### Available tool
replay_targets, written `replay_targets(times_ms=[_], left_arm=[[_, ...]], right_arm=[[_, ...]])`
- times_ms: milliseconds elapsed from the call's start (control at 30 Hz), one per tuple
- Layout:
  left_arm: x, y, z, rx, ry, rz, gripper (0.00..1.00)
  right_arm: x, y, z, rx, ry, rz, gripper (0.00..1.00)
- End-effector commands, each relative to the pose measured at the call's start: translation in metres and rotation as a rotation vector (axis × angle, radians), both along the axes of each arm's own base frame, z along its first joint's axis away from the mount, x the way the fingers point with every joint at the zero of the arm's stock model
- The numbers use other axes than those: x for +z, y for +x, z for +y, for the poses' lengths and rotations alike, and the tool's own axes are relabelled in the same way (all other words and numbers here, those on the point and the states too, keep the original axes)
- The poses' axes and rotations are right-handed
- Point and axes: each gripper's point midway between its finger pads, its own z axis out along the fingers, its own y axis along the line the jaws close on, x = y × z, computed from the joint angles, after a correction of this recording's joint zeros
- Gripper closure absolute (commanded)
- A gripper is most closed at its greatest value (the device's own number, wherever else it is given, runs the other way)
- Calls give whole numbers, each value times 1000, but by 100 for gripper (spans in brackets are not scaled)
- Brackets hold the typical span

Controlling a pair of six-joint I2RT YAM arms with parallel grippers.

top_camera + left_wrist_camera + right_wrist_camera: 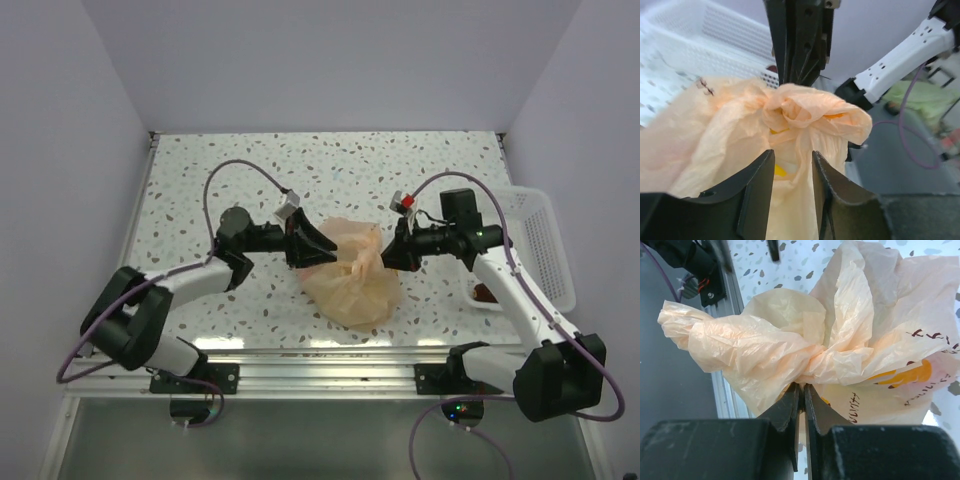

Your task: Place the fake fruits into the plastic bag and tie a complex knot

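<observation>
The pale peach plastic bag (350, 285) lies in the middle of the table with its handles twisted into a knot (358, 264) on top. My left gripper (318, 250) is open at the bag's left side, and its fingers (755, 185) point at the bag plastic below the knot (795, 107). My right gripper (392, 256) is shut on bag plastic just under the knot (812, 360), its tips pinched together (801, 386). A yellow fruit (780, 170) shows through the bag. The other fruits inside are hidden.
A white perforated basket (545, 240) stands at the right edge of the table, behind the right arm. A dark maroon piece (484, 293) lies in its near corner. The metal rail (330, 350) runs along the near table edge.
</observation>
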Motion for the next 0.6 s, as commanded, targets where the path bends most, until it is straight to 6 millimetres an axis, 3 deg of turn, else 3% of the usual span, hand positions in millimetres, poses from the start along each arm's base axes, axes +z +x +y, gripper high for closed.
replay_targets(times_ms=[0, 167, 200, 267, 433, 567], left_arm=[[5, 1, 17, -1, 132, -278, 57], [8, -14, 35, -44, 276, -315, 51], [16, -17, 37, -36, 264, -337, 50], [12, -19, 39, -17, 290, -299, 42], [18, -30, 25, -43, 320, -226, 30], [37, -39, 8, -19, 306, -206, 28]], right_arm=[[8, 7, -3, 2, -54, -48, 100], [13, 11, -1, 2, -79, -67, 100], [13, 12, -1, 2, -86, -72, 100], [12, 12, 0, 4, -96, -69, 100], [13, 14, 2, -8, -106, -76, 100], [13, 17, 3, -24, -118, -90, 100]])
